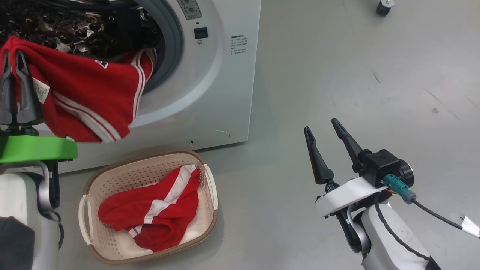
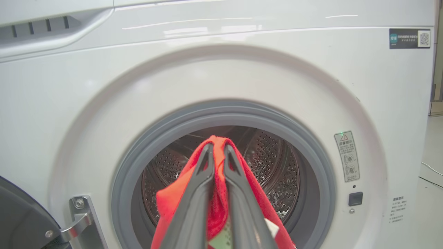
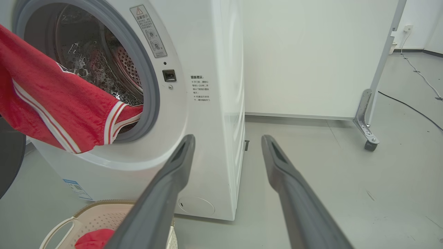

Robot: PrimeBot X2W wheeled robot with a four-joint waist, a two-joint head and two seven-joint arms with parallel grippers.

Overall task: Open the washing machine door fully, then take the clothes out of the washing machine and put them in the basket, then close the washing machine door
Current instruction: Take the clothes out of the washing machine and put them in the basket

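- The red jersey (image 1: 86, 97) shows no readable lettering; its far end lies in the washing machine (image 1: 225, 75) mouth.
- The left claw (image 1: 12, 56) is clamped on it, in front of the drum.
- The right claw (image 1: 320, 125), jaws apart, holds nothing.

The jersey (image 1: 86, 93) is bright red with white-striped trim, the shorts (image 1: 153, 213) red with a white band. The perforated basket (image 1: 123, 176) is cream and brown-rimmed, the washing machine (image 1: 225, 93) white, its gasket (image 1: 175, 41) grey.

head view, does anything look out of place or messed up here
Nothing looks spilled or damaged. The one odd thing is the red jersey: it hangs from the shut left gripper, with its tail trailing over the washing machine gasket. The red shorts lie inside the basket.
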